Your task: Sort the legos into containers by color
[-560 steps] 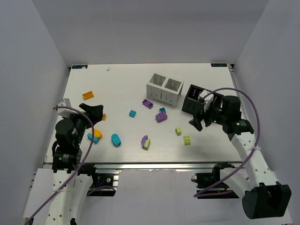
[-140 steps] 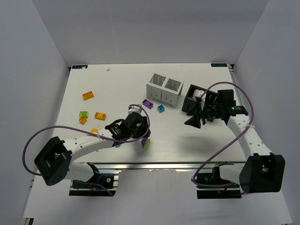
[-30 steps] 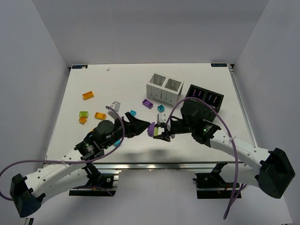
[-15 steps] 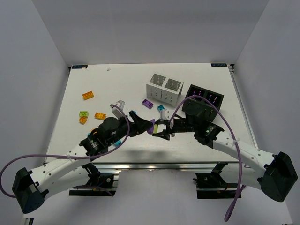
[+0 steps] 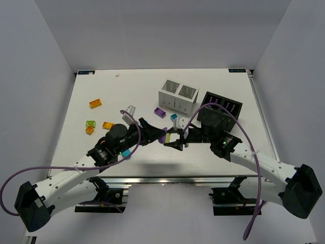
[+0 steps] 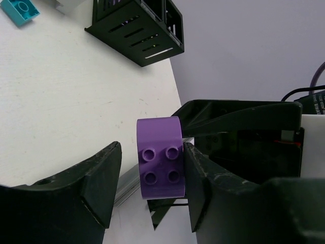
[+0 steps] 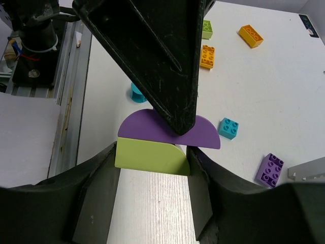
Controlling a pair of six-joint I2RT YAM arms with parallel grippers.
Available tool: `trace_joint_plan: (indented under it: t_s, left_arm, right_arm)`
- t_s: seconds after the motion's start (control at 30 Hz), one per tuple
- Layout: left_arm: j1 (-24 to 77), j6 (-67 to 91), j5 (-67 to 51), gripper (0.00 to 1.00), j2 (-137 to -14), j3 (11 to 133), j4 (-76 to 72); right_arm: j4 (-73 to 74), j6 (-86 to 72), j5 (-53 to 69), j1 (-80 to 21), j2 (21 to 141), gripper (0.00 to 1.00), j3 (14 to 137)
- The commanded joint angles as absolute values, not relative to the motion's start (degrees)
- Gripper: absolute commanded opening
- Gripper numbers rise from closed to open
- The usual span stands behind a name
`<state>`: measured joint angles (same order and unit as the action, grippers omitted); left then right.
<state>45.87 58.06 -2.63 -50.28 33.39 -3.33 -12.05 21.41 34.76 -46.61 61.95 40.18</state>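
Above the table's middle, my right gripper point(image 5: 175, 141) point(image 7: 152, 158) is shut on a lime green rounded brick point(image 7: 150, 156) with a purple half-round brick point(image 7: 205, 136) point(image 6: 159, 157) stuck to it. My left gripper point(image 5: 157, 136) point(image 6: 151, 165) straddles that purple brick. Its right finger touches the brick and its left finger point(image 6: 101, 175) stands a small gap away. The white container point(image 5: 177, 95) and the black container point(image 5: 223, 105) point(image 6: 137, 30) stand behind. Loose legos lie on the table: orange point(image 5: 95, 103), orange point(image 5: 108, 125), lime point(image 5: 91, 123), purple point(image 5: 160, 112), cyan point(image 5: 174, 117).
Both arms reach inward and meet over the table's front middle. A small orange brick point(image 5: 89, 130) lies at the left. In the right wrist view a cyan rounded brick point(image 7: 136, 92) lies near the table's front edge. A purple cable loops round each arm.
My left gripper moved up to the joined bricks now held by the right one and narrowed its jaws round the purple brick. The right gripper closed on the bricks.
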Motion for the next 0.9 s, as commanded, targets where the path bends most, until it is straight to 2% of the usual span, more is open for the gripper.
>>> trace_joint_plan:
  t_s: [0.0, 0.03, 0.23, 0.33, 0.47, 0.57, 0.6, 0.87]
  left_arm:
    - [44.74, 58.71, -5.62, 0.59, -50.62, 34.28, -4.48]
    - [44.56, 58.80, -6.50, 0.55, -51.06, 34.28, -4.92]
    - [43.33, 58.97, -9.66, 0.47, -52.82, 34.54, -6.41]
    - [42.54, 58.97, -11.86, 0.37, -54.05, 34.72, -7.20]
    - [41.14, 58.63, -14.15, 0.16, -54.67, 34.98, -7.47]
    - [39.73, 58.10, -14.85, 0.11, -54.23, 35.24, -6.59]
    - [38.25, 57.57, -15.55, 0.06, -53.97, 35.77, -6.42]
    - [30.77, 54.15, -20.91, 0.02, -54.75, 39.02, -3.17]
  right_arm:
    - [-17.14, 20.74, 34.37, -46.49, 61.52, 0.00, 39.73]
    - [-17.23, 20.66, 34.28, -46.49, 61.52, 0.00, 39.64]
    - [-17.67, 20.13, 33.66, -46.32, 61.61, 0.00, 39.38]
    - [-17.84, 19.69, 33.31, -45.88, 61.87, 0.00, 39.46]
    - [-17.23, 19.34, 33.22, -44.74, 62.14, 0.00, 39.81]
    - [-16.44, 19.34, 33.31, -43.16, 61.96, 0.00, 39.99]
    - [-15.91, 19.51, 33.48, -42.81, 61.88, 0.00, 39.90]
    - [-13.45, 20.48, 33.66, -40.25, 60.03, 0.00, 38.76]
